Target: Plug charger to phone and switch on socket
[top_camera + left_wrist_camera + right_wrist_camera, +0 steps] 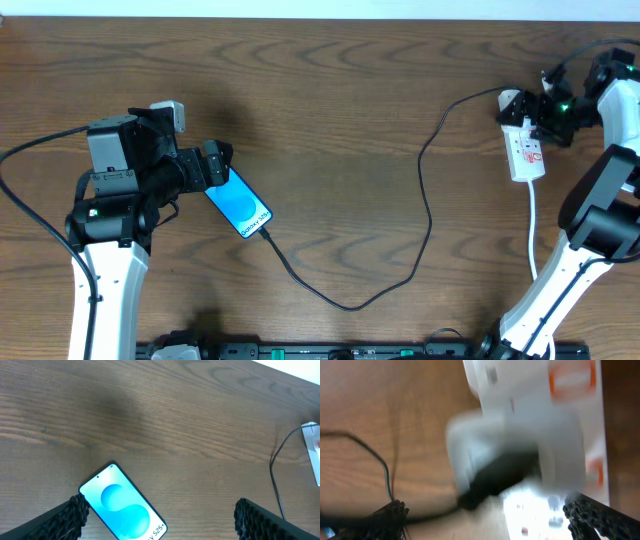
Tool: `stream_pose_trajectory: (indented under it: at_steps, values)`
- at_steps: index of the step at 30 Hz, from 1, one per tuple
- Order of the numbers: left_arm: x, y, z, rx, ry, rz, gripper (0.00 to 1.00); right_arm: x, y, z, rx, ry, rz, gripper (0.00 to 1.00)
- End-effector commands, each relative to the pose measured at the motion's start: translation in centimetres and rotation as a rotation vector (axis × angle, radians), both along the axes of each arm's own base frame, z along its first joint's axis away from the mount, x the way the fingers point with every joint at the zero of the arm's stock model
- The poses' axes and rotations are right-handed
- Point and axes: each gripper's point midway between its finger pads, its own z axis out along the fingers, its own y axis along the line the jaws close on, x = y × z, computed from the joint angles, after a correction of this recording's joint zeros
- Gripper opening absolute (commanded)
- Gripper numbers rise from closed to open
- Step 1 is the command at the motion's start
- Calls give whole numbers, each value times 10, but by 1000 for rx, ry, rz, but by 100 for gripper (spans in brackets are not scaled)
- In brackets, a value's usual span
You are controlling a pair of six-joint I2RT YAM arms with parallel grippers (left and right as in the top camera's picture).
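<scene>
The charger (pixel 350 303), a thin black cable, loops nearest the front edge of the table (pixel 330 90). One end meets the lower edge of the phone (pixel 240 206), which lies flat and slanted with its screen lit blue and white. At the phone's upper end the left gripper (pixel 214 165) hangs with its fingers spread wide, holding nothing. Farther right the cable climbs to the white, red-marked socket (pixel 528 152). There the right gripper (pixel 482 515) gapes wide over the charger's blurred plug end, gripping nothing.

Overhead straight down over table (pixel 330 100); left wrist near phone (pixel 122 506), right wrist against socket (pixel 535 395).
</scene>
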Motion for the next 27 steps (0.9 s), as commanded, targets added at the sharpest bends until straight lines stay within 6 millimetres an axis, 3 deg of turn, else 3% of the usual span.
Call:
stream_pose_trajectory:
  at_steps: [1,9,20,27]
  values:
    - [0,0,1,16,-5,-11,95,-9,-23,20,-62,-5,-60,99]
    - [0,0,1,16,-5,-11,95,-21,-42,79,-187,-74,-110,99]
    - [0,0,1,16,-5,-11,95,-46,-23,177,-273,-216,-161,99]
    - [0,0,1,16,-5,-11,95,-50,-22,190,-285,-245,-166,99]
